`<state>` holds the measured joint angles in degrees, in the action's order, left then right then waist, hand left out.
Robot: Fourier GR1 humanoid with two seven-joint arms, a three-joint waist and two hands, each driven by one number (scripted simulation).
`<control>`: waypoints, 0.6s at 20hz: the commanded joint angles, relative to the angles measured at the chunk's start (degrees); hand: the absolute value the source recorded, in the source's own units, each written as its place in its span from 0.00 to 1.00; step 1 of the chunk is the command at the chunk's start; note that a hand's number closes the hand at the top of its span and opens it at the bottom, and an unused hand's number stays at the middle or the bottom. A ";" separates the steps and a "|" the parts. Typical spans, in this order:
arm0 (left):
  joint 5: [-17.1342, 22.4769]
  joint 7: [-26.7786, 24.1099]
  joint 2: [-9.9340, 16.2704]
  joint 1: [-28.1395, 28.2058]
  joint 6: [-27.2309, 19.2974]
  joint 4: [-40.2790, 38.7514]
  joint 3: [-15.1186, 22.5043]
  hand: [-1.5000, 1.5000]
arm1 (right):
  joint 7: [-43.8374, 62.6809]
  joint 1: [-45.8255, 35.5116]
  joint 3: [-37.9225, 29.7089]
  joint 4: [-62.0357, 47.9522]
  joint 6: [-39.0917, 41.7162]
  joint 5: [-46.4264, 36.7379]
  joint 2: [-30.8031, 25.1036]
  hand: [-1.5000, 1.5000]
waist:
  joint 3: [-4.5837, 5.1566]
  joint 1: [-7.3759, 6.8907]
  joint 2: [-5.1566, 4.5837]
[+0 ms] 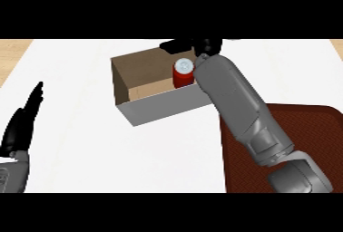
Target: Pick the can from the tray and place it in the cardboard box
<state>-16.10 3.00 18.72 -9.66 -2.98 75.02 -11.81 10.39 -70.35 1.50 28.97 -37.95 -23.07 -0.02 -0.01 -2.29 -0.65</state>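
One hand matters here: the right hand [194, 46], reaching over the cardboard box [137, 106], hangs just above the can [183, 72], which lies at its six o'clock. Whether its fingers are curled or straight cannot be told. Upright, lid up, the can is inside the box near the right wall, off the tray [315, 122]. Well apart at eight o'clock, the left hand [23, 122] rests, fingers straight.

Red can [182, 74] with silver top stands upright inside the open cardboard box [134, 111], near the bench's far edge. Dark brown tray [308, 122] lies at the right edge.
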 commanded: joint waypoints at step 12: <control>1.95 -0.09 0.88 4.92 1.59 2.06 -2.60 0.50 | 1.58 22.26 -3.21 30.40 10.38 7.04 -12.32 0.00 | 0.01 3.68 1.31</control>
<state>-15.61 2.84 19.03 -6.12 -3.01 76.24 -13.49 8.23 -54.71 -2.29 50.19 -30.93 -16.51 -8.44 -0.01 0.80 0.44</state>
